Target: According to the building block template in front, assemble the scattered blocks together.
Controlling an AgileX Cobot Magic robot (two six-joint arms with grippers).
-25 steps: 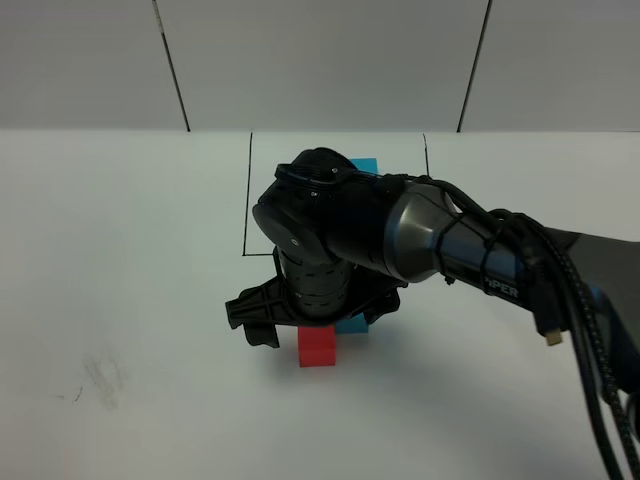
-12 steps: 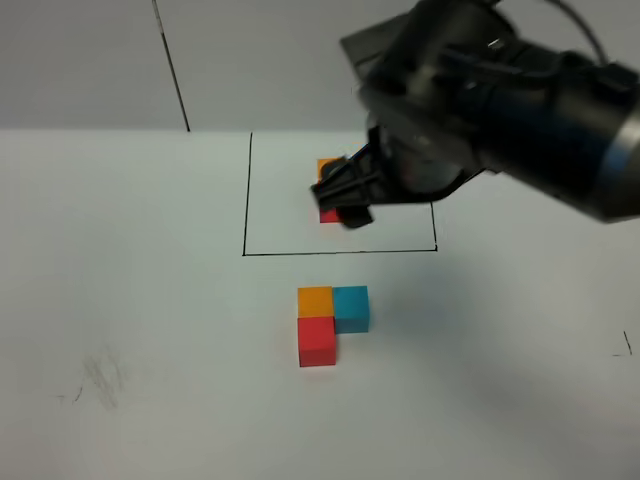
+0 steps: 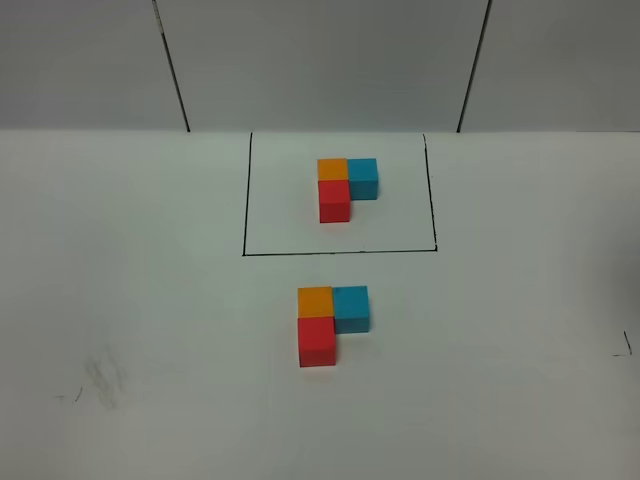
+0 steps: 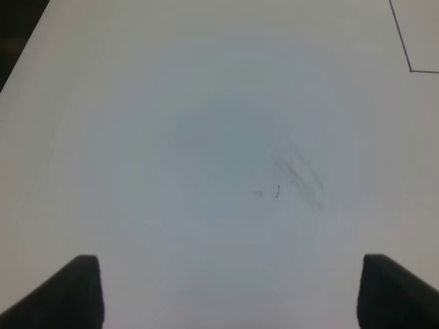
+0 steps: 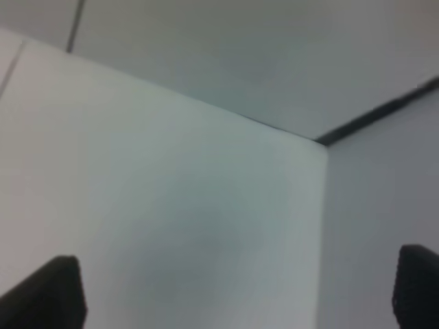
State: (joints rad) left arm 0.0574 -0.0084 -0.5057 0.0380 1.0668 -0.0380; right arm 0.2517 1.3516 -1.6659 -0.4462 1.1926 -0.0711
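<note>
A: Blocks first: how would the scattered blocks (image 3: 332,322) handle?

B: Likely light, stiff and matte, so not slippery. I'd take one cube by two opposite free faces, since the inner faces touch their neighbours.

A: How do they look?

B: Three equal cubes on the white table (image 3: 130,300): orange (image 3: 315,301) at 10 o'clock of the cluster, blue (image 3: 351,307) at 2, red (image 3: 317,341) at 7, all touching in an L.

A: And the building block template (image 3: 346,186)?

B: Same L inside the black drawn rectangle (image 3: 340,253), at 12 o'clock from the loose cluster, well apart. The layout seems matched.

A: Pincers?

B: Left pincer (image 4: 230,291) spread wide over bare table, holding nothing. Right pincer (image 5: 236,291) also spread, empty.
</note>
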